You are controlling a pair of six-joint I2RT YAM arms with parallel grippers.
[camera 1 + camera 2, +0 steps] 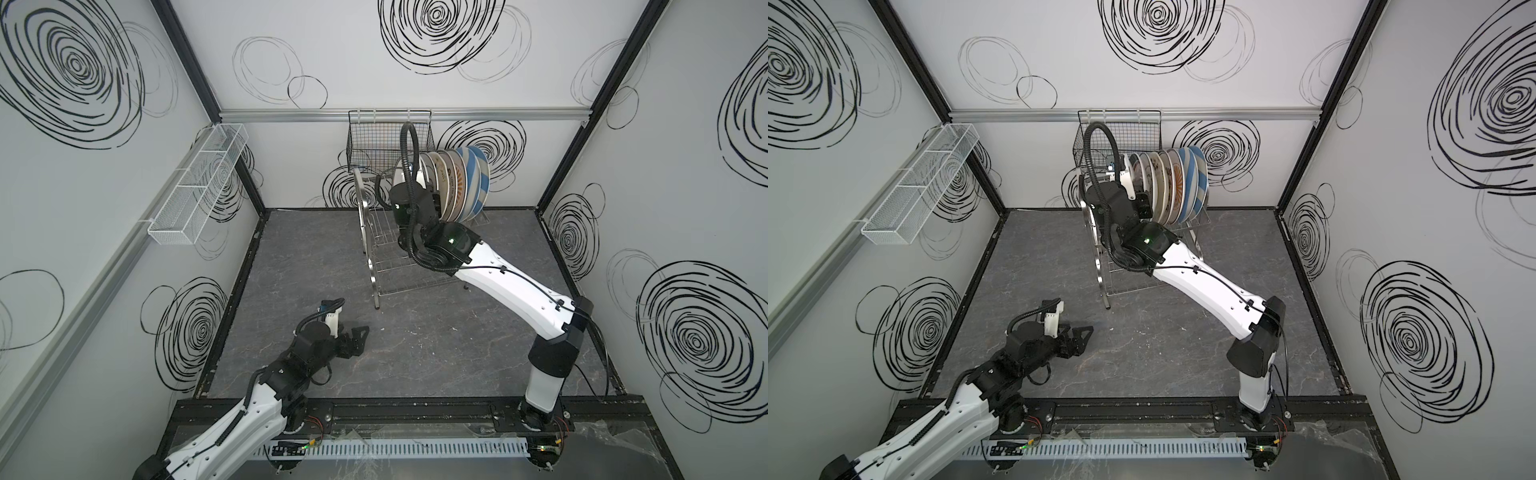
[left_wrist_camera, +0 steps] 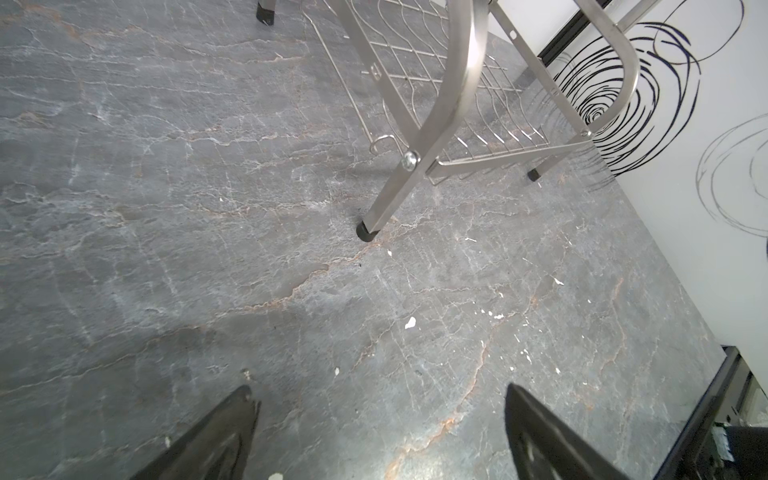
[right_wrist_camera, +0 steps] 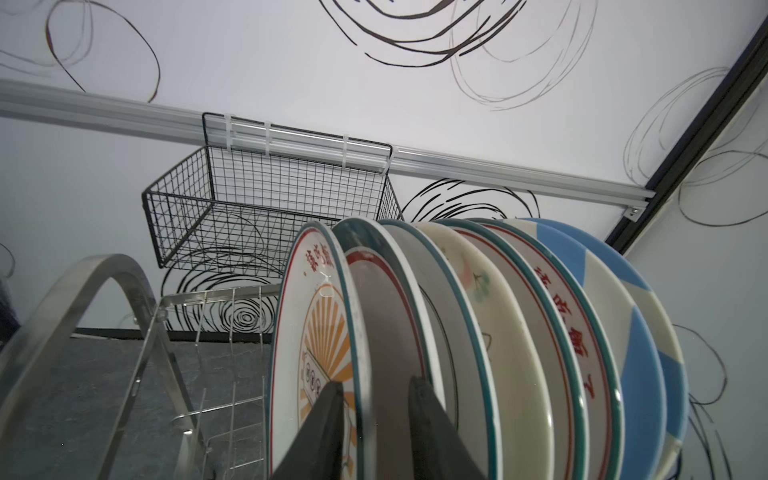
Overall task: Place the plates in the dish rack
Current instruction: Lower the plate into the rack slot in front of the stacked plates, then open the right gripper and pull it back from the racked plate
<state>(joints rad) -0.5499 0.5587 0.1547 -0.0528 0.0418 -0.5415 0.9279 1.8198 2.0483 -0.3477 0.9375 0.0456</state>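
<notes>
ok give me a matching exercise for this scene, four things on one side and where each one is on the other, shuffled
Things
1. black wire basket
2. long white mesh tray
3. blue-and-white striped round plate
4. left gripper

Places
A. far right end of the plate row in the shiny steel wire dish rack
B. hung high on the back wall
C. open, low over the grey marbled table, holding nothing
D. fixed to the left wall

Pairs: 1-B, 2-D, 3-A, 4-C
</notes>
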